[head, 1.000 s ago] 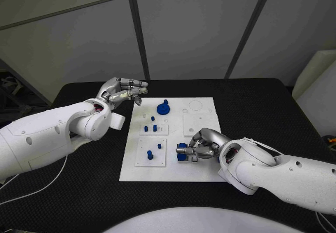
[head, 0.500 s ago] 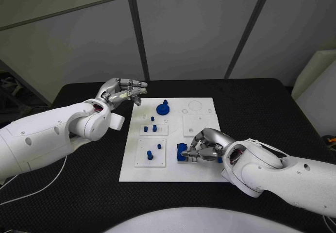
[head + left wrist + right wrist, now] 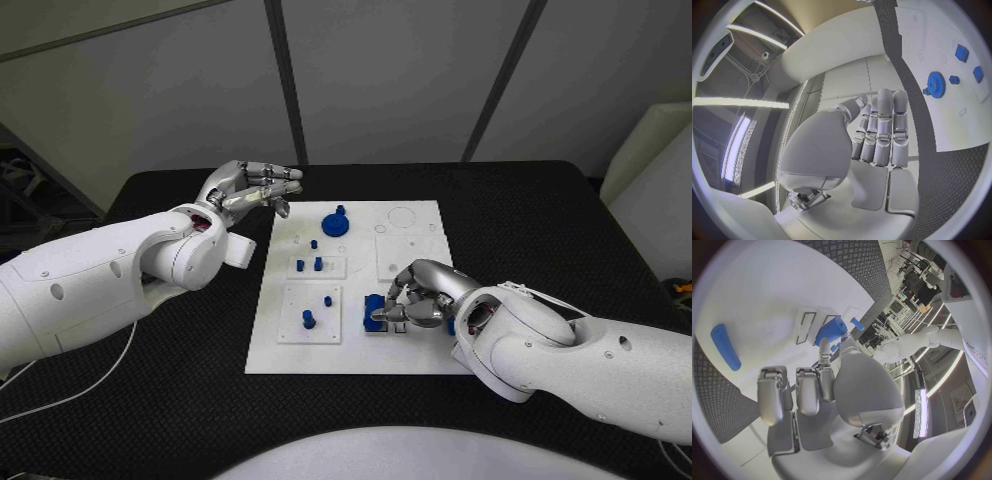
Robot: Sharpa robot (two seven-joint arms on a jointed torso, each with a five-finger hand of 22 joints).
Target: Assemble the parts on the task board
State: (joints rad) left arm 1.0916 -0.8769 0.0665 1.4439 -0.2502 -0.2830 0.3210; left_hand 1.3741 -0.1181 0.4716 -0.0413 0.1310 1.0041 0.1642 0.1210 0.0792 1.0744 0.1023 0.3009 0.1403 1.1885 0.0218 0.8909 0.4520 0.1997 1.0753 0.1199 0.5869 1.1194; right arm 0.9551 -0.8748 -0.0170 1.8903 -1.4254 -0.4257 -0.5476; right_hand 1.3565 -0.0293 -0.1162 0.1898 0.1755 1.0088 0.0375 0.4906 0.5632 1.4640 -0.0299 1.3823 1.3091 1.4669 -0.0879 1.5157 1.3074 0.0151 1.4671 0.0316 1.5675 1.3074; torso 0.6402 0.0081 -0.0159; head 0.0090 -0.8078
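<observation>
The white task board (image 3: 353, 345) lies in the middle of the black table. My right hand (image 3: 415, 300) sits at the board's near right part and reaches to a blue block (image 3: 375, 312) that stands there. In the right wrist view the same hand (image 3: 817, 385) reaches with thumb and one finger to the blue block (image 3: 831, 330), its other fingers curled in. My left hand (image 3: 257, 188) hovers off the board's far left corner, fingers curled, with nothing in it. A blue gear (image 3: 336, 222) stands at the board's far end; it also shows as the gear (image 3: 935, 81) beyond my left hand (image 3: 879, 130).
Small blue pegs (image 3: 309, 265) stand in a plate at the board's middle, and two more pegs (image 3: 307, 319) in the near left plate. A long blue piece (image 3: 724, 346) lies flat on the board (image 3: 761, 305). Black table (image 3: 548, 230) surrounds the board.
My right hand has shifted slightly over the blue block and its fingers are about as closed as before. The left hand has not moved.
</observation>
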